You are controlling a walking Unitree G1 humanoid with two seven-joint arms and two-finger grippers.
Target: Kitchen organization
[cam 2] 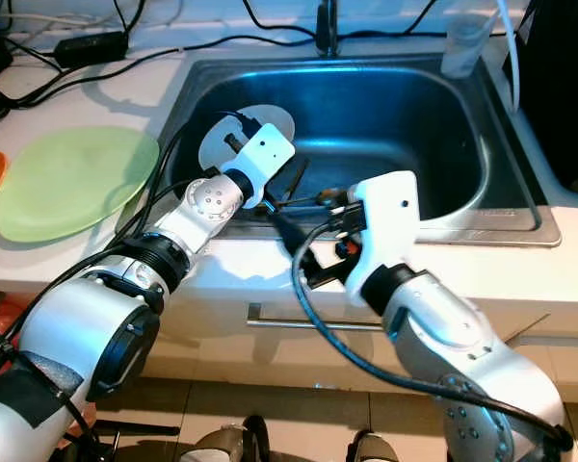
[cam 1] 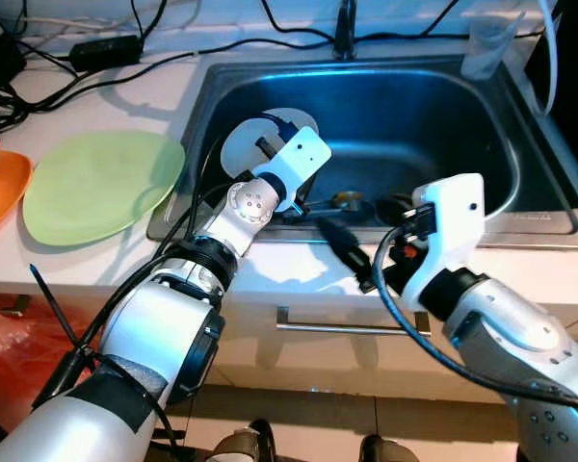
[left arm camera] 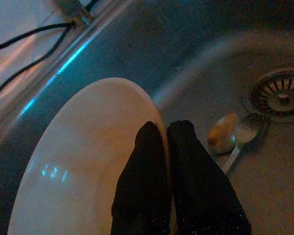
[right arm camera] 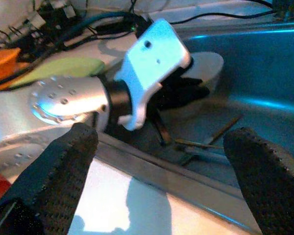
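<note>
A white plate (cam 1: 243,144) leans against the left wall of the steel sink (cam 1: 520,154). My left gripper (left arm camera: 165,128) reaches into the sink and is shut on the plate's rim (left arm camera: 157,110), one finger on each face. A spoon (left arm camera: 234,142) and other cutlery (cam 1: 349,202) lie on the sink floor near the drain (left arm camera: 279,95). My right gripper (right arm camera: 161,134) hovers over the counter's front edge just before the sink, open, with its fingers wide apart and nothing between them.
A green plate (cam 1: 101,183) and an orange plate (cam 1: 0,188) lie on the white counter left of the sink. Black cables and a power adapter (cam 1: 101,48) run along the back. A clear cup (cam 1: 486,43) stands behind the sink's right corner, beside the faucet (cam 1: 345,29).
</note>
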